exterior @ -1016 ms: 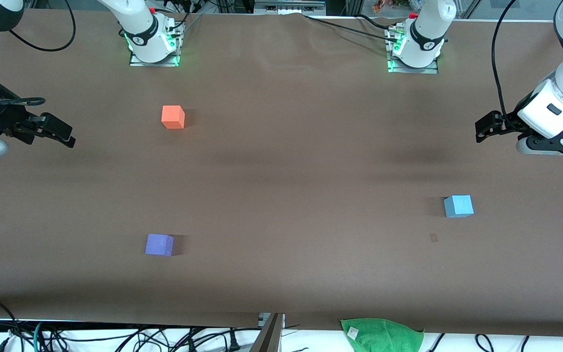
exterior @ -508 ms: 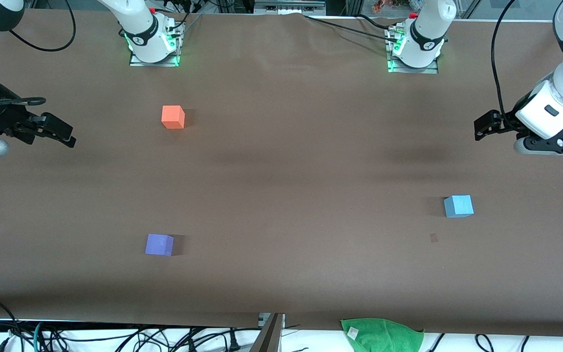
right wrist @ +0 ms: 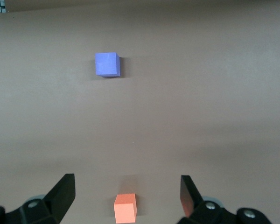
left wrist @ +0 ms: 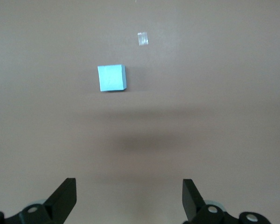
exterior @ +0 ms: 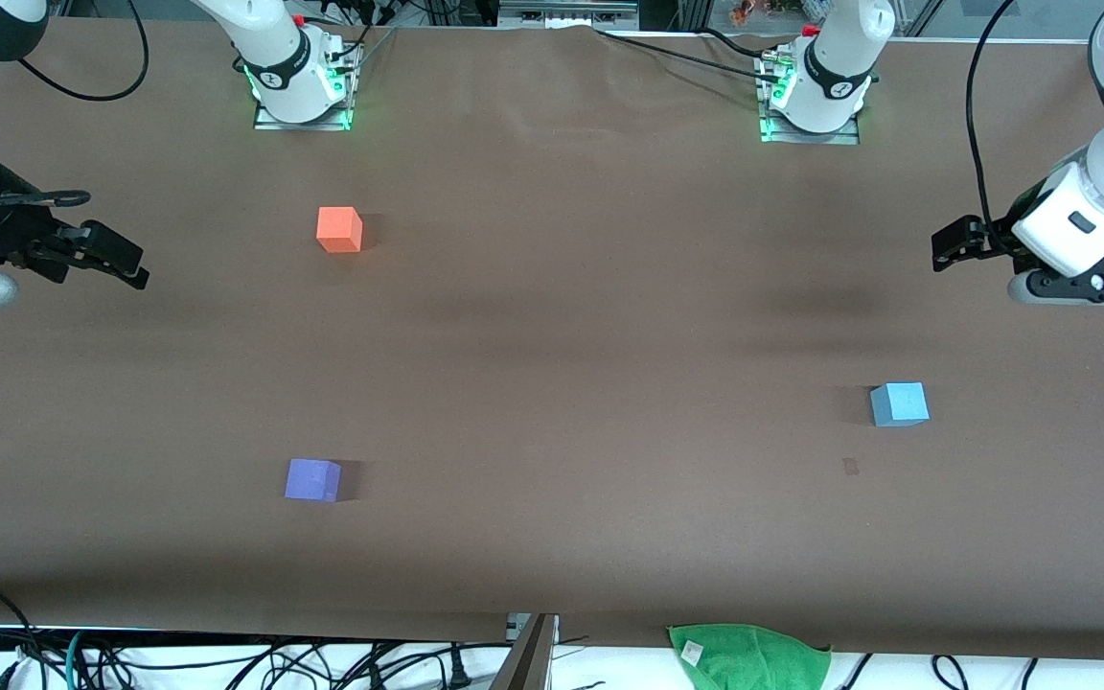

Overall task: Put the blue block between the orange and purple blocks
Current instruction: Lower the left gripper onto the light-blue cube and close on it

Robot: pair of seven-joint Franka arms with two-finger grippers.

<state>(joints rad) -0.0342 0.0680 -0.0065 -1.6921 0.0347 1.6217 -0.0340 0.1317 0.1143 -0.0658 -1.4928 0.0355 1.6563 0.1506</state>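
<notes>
The light blue block point(exterior: 899, 403) sits alone on the brown table toward the left arm's end; it also shows in the left wrist view point(left wrist: 112, 78). The orange block point(exterior: 339, 229) sits toward the right arm's end, near the robot bases. The purple block point(exterior: 312, 480) sits nearer the front camera than the orange one. Both show in the right wrist view, purple point(right wrist: 107, 64) and orange point(right wrist: 125, 208). My left gripper point(exterior: 943, 251) point(left wrist: 129, 196) is open and empty over bare table, apart from the blue block. My right gripper point(exterior: 135, 269) point(right wrist: 127, 184) is open and empty over the table's edge area.
A small pale scrap of tape point(exterior: 850, 467) point(left wrist: 143, 38) lies on the table point(exterior: 552, 364) close to the blue block. A green cloth point(exterior: 749, 655) hangs at the table's front edge. Cables run along the front edge and by the arm bases.
My left gripper has shifted slightly toward the robot bases' side. The right arm and all three blocks have not moved.
</notes>
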